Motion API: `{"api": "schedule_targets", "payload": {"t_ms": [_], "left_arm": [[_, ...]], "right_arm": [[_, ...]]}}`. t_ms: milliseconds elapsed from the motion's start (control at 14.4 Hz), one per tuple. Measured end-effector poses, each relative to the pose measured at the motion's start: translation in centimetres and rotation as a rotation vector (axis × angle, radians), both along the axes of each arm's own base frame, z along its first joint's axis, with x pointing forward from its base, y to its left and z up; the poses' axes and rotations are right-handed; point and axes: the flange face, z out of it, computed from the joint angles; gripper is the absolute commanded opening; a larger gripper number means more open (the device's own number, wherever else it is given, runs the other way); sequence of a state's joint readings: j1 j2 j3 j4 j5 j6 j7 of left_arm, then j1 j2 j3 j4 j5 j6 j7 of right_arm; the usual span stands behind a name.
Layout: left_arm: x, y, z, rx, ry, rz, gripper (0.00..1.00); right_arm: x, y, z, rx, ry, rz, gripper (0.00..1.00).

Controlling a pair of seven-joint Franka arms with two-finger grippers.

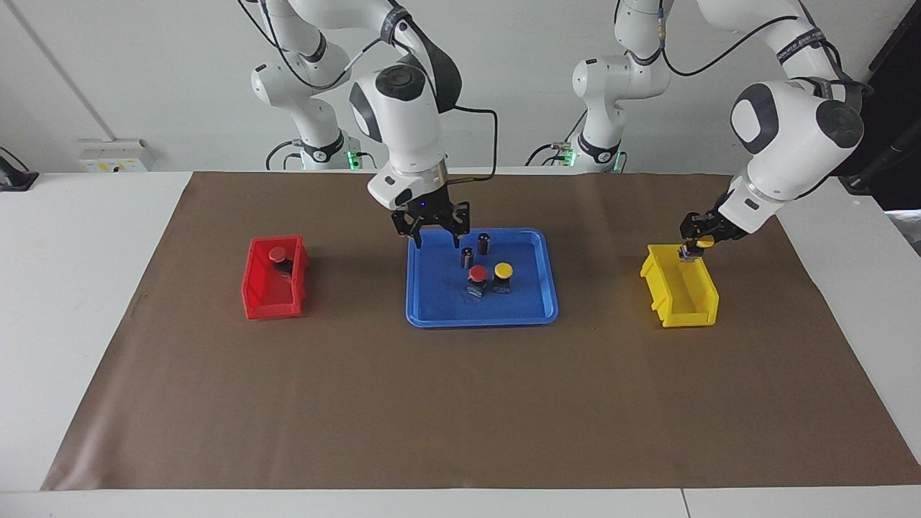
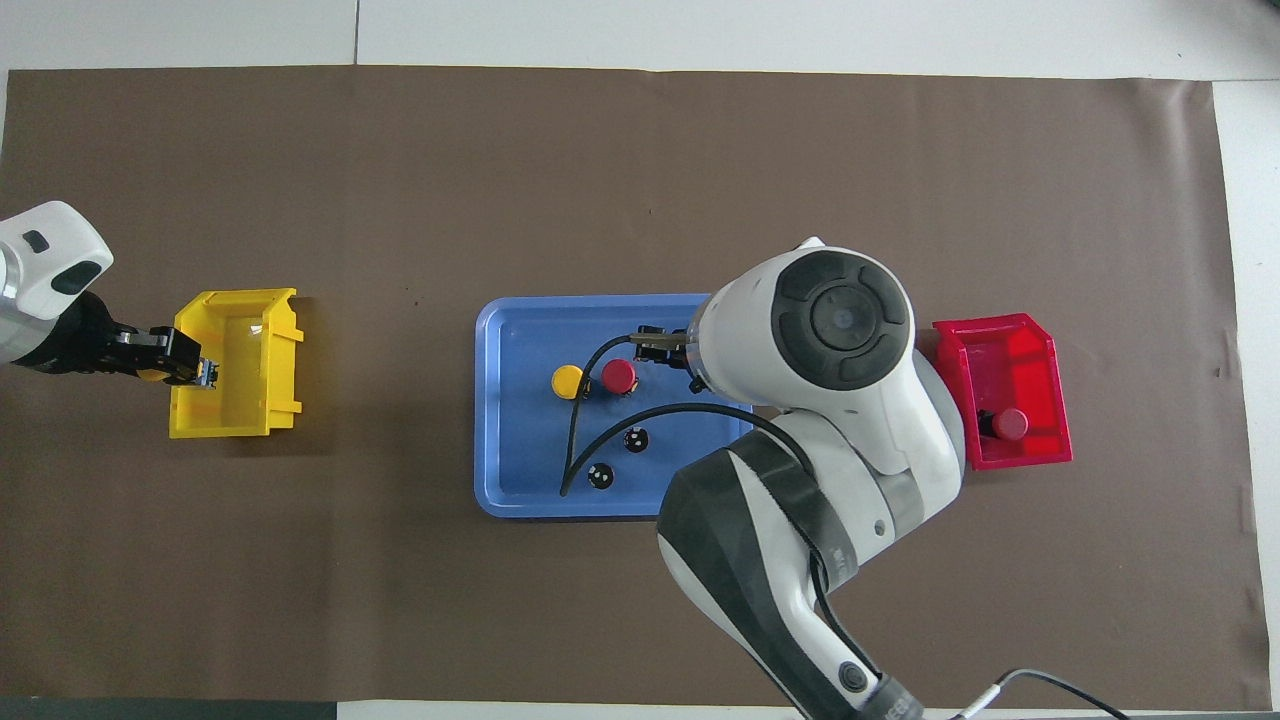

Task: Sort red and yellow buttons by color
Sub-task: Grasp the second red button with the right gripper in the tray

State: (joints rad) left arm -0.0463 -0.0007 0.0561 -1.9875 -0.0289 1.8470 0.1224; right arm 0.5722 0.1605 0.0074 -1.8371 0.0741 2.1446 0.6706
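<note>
While both arms are up over the surface:
Left hand: clamped on a yellow button – over the yellow bin.
Right hand: fingers spread, empty – over the blue tray.
Tray: one red button beside one yellow button.
Red bin: one red button inside.

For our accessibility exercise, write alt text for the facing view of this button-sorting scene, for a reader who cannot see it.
The left gripper holds a yellow button over the yellow bin, while the open right gripper hangs over the blue tray. The tray holds a red button, another yellow one and two dark cylinders; the red bin holds one red button.
</note>
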Motion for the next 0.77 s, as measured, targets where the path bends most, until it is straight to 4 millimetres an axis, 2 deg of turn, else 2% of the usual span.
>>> {"api": "schedule_targets", "payload": {"t_ms": [209,557,766], "left_arm": [[-0.3,-0.5,-1.9,0.005,-0.012,-0.011,0.16],[-0.6,-0.5,-5.2,0.009,-0.048,-0.01,0.15],[-0.9,-0.5,-6.0,0.01,-0.053,-0.01,0.15]], "right_arm": [[-0.4,2.9,-3.1,-0.009,-0.004,-0.003,0.8],[-0.4,5.6,-7.7,-0.041,-0.047,0.033,0.8],[-0.1,6.1,-9.7,-0.055,-0.059,0.043,0.78]]}}
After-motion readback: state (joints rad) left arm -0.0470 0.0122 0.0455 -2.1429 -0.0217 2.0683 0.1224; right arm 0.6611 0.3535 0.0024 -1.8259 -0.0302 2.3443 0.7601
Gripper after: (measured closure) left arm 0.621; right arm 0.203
